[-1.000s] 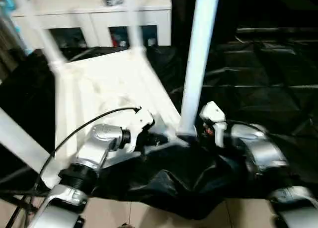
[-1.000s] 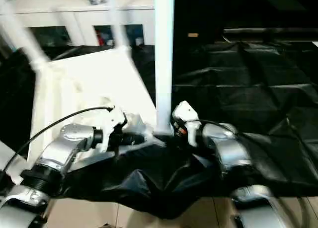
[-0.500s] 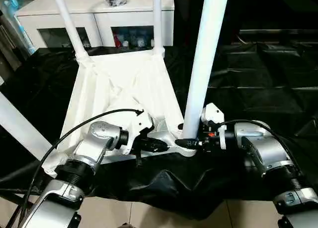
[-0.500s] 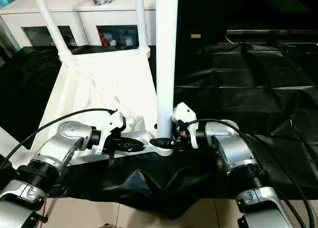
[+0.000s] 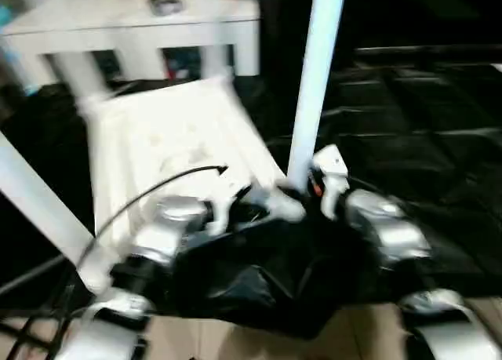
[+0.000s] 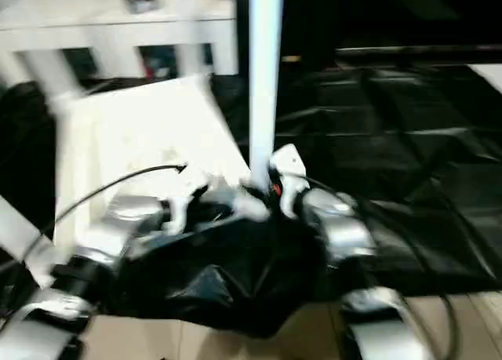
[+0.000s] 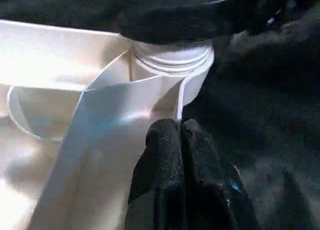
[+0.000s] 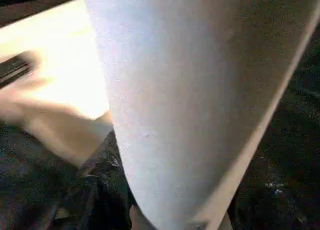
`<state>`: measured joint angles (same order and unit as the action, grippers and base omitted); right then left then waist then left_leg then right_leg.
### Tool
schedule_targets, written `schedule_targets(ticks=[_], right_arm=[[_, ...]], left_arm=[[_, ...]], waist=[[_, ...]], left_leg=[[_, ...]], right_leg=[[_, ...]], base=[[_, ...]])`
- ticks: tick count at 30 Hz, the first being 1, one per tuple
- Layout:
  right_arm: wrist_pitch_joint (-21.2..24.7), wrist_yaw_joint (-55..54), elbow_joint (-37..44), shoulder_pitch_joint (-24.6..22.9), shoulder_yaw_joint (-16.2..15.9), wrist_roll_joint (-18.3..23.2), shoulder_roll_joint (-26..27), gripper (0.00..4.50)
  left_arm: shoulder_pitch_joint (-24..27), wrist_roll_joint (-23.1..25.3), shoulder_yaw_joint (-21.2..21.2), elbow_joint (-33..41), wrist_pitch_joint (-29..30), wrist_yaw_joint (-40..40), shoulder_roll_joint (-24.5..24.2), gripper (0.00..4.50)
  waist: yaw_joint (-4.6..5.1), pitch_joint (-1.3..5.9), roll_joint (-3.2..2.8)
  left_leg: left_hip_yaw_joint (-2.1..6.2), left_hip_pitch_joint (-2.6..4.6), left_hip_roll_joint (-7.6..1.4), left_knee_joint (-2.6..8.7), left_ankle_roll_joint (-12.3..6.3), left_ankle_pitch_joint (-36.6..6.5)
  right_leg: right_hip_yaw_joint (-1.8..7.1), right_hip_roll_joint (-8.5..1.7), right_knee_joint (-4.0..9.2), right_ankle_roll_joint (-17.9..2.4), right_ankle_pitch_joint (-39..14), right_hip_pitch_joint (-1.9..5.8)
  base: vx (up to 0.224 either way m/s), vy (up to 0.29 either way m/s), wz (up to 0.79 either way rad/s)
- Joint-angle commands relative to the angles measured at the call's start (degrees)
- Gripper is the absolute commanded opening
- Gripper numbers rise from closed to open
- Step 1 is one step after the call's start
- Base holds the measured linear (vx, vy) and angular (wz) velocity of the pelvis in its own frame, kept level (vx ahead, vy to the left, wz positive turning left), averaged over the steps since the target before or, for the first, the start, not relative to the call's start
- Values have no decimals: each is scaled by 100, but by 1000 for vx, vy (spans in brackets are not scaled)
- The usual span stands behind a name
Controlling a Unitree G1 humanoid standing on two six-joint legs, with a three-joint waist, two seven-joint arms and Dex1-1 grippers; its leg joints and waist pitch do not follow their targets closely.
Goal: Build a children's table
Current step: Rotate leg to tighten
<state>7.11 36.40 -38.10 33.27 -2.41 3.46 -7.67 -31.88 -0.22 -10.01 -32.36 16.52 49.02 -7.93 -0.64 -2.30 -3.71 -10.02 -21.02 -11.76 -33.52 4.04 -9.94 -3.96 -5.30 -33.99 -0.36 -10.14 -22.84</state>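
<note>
- Table top (image 5: 165,140), white and upside down, lies on the black cloth (image 5: 408,117) of the work table, with three legs standing up from the corner sockets; a white cabinet (image 5: 133,23) is behind it at the far left.
- Compared with half a second ago, the whole picture has shifted and blurred, so the camera has moved; the top and legs keep the same layout on the cloth.
- The near right leg (image 5: 314,85) is off the near right corner socket (image 7: 172,59), its foot just behind and above it.
- Left gripper (image 7: 177,132) is closed on the thin rim of the top just beside that socket.
- Right gripper (image 5: 310,189) is at the foot of the near right leg, on its right side. The leg (image 8: 190,99) sits very close before its wrist camera; I cannot tell whether its fingers clasp the leg or stand apart.
</note>
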Motion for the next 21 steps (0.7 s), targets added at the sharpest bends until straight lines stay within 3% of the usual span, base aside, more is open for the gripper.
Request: schedule_targets(ticks=[1,4,6,9,13,16,19,21], right_arm=[[229,-133,-427,-97,-430,-65,534,195],[131,-281,-641,12,-554,-254,714,195],[64,-155,-623,36,-530,-224,756,264],[34,85,-578,80,-473,-135,727,284],[26,1258,-192,-4,-786,-54,257,320],[127,2009,122,-120,-990,38,-75,320],[281,2837,524,-264,-1227,125,-538,320],[355,3322,740,-352,-1340,127,-818,320]], left_arm=[[-163,-127,-92,217,30,-240,330,0],[-164,-137,-140,291,77,-272,463,0],[-144,-89,-202,305,27,-220,437,0],[-73,-54,-269,373,-26,-81,330,0],[51,-171,-365,566,1,480,51,0],[81,-197,-428,623,-1,769,-109,0],[80,-196,-498,630,-25,1101,-336,0],[68,-161,-555,619,-63,1326,-500,0]], waist=[[-1,290,79],[30,301,93],[19,299,90],[6,307,86],[-1,345,77],[-50,351,78],[-159,353,79],[-210,338,102]], left_leg=[[58,23,-44,444,-79,-2031],[38,3,-37,431,-175,-1949],[30,4,-44,432,-236,-1883],[25,1,-58,436,-267,-1785],[8,-17,-69,406,-399,-1492],[-7,-22,-85,387,-528,-1240],[-20,-2,-99,370,-613,-1130],[-26,16,-106,381,-591,-1240]], right_leg=[[147,-244,569,-731,-2698,200],[150,-237,545,-878,-2430,211],[155,-238,545,-901,-2359,217],[163,-239,526,-987,-2144,228],[171,-232,453,-1206,-1436,269],[169,-222,400,-1362,-1012,291],[163,-210,373,-1425,-854,306],[165,-217,393,-1395,-1066,293]], base=[[0,0,0],[0,0,0],[0,0,0],[0,0,0],[0,0,0],[0,0,0],[0,0,0],[0,0,0]])
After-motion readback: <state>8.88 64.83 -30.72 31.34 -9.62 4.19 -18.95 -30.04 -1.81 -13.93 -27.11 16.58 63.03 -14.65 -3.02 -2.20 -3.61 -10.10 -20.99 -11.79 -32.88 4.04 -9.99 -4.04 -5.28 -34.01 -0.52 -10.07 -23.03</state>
